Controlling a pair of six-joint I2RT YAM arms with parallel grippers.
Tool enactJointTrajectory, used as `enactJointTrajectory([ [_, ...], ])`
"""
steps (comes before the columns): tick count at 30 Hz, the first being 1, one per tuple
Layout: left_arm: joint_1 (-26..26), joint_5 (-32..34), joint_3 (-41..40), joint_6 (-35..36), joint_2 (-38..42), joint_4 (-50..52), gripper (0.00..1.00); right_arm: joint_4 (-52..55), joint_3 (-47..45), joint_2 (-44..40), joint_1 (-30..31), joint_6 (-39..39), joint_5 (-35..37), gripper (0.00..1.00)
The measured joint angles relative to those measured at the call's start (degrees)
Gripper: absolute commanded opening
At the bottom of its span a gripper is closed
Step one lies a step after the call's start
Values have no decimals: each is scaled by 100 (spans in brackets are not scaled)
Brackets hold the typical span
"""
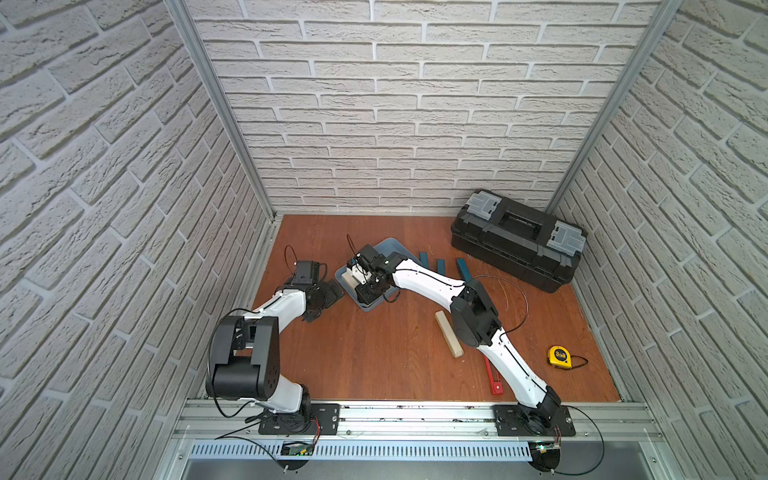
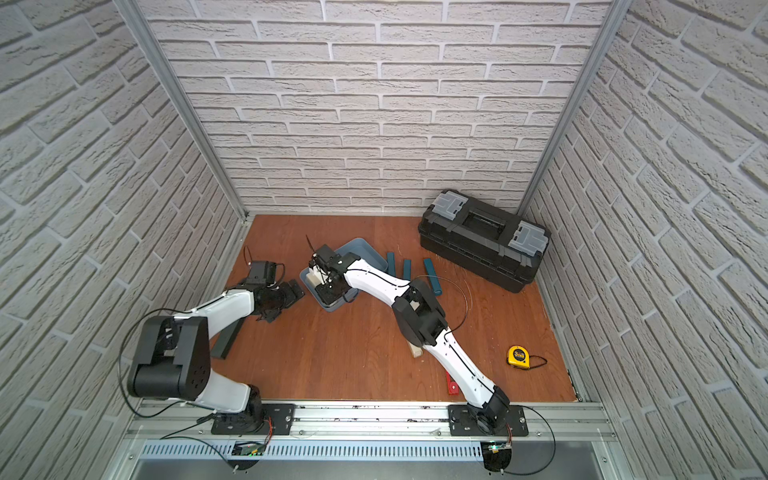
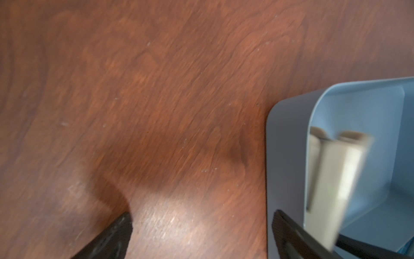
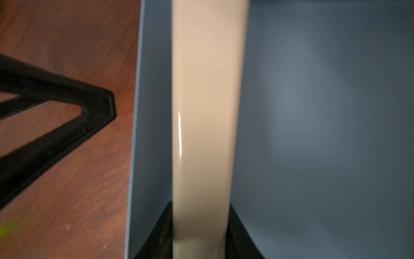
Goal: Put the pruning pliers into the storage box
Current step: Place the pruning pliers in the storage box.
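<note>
The yellow tape measure [image 1: 559,356], lying well apart from the storage box [image 1: 394,246], is showing a "3"; the rest is too small to read. The right gripper [image 4: 200,226] is reaching into the box, jaws closely flanking a cream bar [image 4: 206,101], though blur is hiding whether they are pinching it. The left gripper [image 1: 324,301] is hovering just beside the box, jaws spread wide, holding nothing. The pruning pliers [image 1: 492,376] are lying well apart from the box, partly covered by the right arm. Teal bars [image 1: 440,266] are lying near the box.
</note>
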State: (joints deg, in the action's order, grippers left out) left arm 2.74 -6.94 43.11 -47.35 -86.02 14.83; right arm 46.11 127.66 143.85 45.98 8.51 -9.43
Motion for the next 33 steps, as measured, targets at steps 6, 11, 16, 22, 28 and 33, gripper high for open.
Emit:
enactJointTrajectory([
  [6,0,-2,0,-24,-4,-22,98,0,0,0,0,-31,-24,45],
  [11,0,-2,0,-28,-7,-28,98,-83,-55,-17,-2,-50,-203,46],
  [16,22,0,0,-28,-9,-33,98,-417,-579,-245,-2,-83,-435,46],
  [22,55,0,0,-33,-9,-35,98,-680,-815,-466,-7,-164,-614,41],
  [28,76,2,0,-44,-9,-35,98,-800,-822,-533,-44,-168,-743,41],
  [33,105,7,4,-46,-31,-63,98,-824,-826,-553,-85,-168,-793,41],
])
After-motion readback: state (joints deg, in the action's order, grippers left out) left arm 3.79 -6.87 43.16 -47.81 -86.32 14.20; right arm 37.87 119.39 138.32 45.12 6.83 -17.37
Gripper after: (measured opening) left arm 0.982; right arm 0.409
